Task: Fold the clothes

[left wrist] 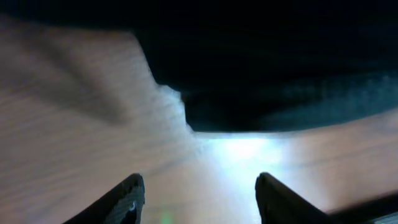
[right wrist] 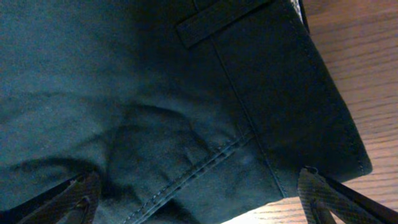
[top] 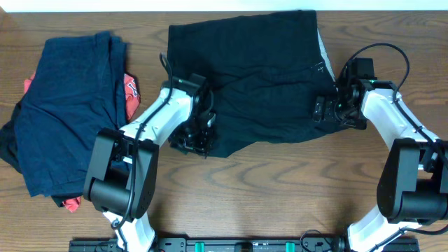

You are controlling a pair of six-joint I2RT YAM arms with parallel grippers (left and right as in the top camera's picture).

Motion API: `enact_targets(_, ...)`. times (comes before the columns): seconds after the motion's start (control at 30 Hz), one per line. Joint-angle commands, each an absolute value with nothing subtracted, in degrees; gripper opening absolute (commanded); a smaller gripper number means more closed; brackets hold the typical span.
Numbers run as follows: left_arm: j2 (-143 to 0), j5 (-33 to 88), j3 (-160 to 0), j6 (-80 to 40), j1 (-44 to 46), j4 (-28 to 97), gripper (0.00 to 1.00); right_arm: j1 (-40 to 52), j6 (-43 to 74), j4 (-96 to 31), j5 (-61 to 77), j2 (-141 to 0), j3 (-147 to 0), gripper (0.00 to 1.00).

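Black shorts (top: 259,77) are spread out flat at the middle of the counter's (top: 280,203) far edge, a bit rumpled, with the top running right up to that edge. Over at the left edge there's a pile with a navy garment (top: 63,105) on top and a red-orange garment (top: 130,91) peeking out from under it on the right side and again at the near end. The left tool (top: 196,140) sits low at the shorts' near-left corner. From its wrist cam, the fingers (left wrist: 127,199) are apart with only bare wood between them, and the dark fabric edge is just ahead of them, not touched. That view is pretty blurry though. The right tool (top: 323,108) is at the shorts' right side. Its fingers (right wrist: 78,196) are spread wide over the cloth with nothing pinched. Up close you can see a belt loop (right wrist: 217,25) and a stitched seam (right wrist: 199,168), with the fabric's edge and counter wood just past it.
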State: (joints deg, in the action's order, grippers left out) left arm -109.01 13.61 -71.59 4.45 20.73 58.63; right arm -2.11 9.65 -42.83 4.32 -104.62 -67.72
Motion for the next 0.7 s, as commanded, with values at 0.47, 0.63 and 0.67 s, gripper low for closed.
enact_targets(0.47, -106.5, 14.5, -66.2, 7.7, 21.2, 42.9, 0.74, -2.6, 8.5, -42.2, 4.8, -104.6, -67.7, 1.00)
enact_targets(0.63, -106.5, 16.2, -65.5, 8.1, 22.6, 42.9, 0.76, -2.6, 8.5, -42.0, 4.8, -104.6, -67.7, 0.99)
enact_targets(0.67, -106.5, 16.8, -65.5, 8.1, 23.0, 42.9, 0.76, -2.6, 8.5, -42.0, 4.8, -104.6, -67.7, 0.99)
